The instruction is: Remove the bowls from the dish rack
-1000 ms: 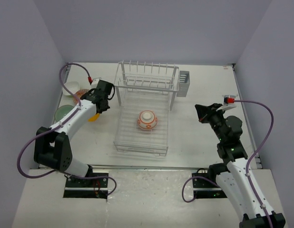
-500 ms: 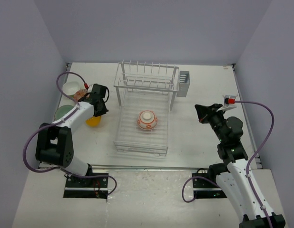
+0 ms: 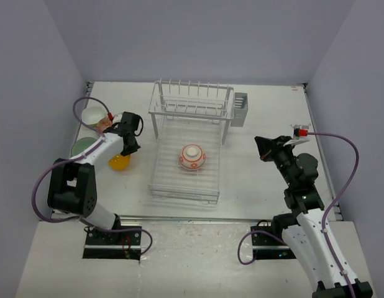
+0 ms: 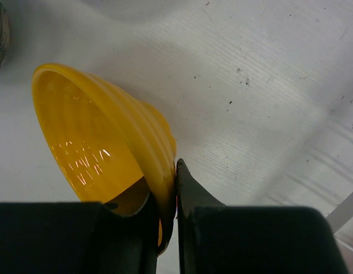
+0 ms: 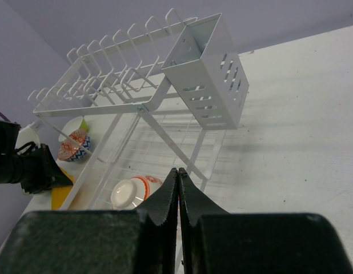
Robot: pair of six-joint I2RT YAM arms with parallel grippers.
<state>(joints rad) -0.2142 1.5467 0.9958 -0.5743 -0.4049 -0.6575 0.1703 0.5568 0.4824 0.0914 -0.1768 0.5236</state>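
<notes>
Bench (image 3: pixel 266 112) at left already has three bowls (image 3: pixel 83 148); one patterned bowl (image 3: pixel 192 156) waits in the rack (image 3: pixel 192 117). Left hand (image 4: pixel 167 188) pinches the rim of the yellow bowl (image 4: pixel 91 131) (nearly down); right hand (image 5: pixel 177 177) closed, empty.

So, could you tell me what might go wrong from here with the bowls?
1. The left gripper pinches the yellow bowl by its rim only, and the bowl hangs tilted. Released like this, it may tip or roll.
2. The mint bowl sits near it, so setting the yellow bowl down could knock it.
3. The white bowl lies foot up in the rack, rim facing down, so a pinch there may slip.
</notes>
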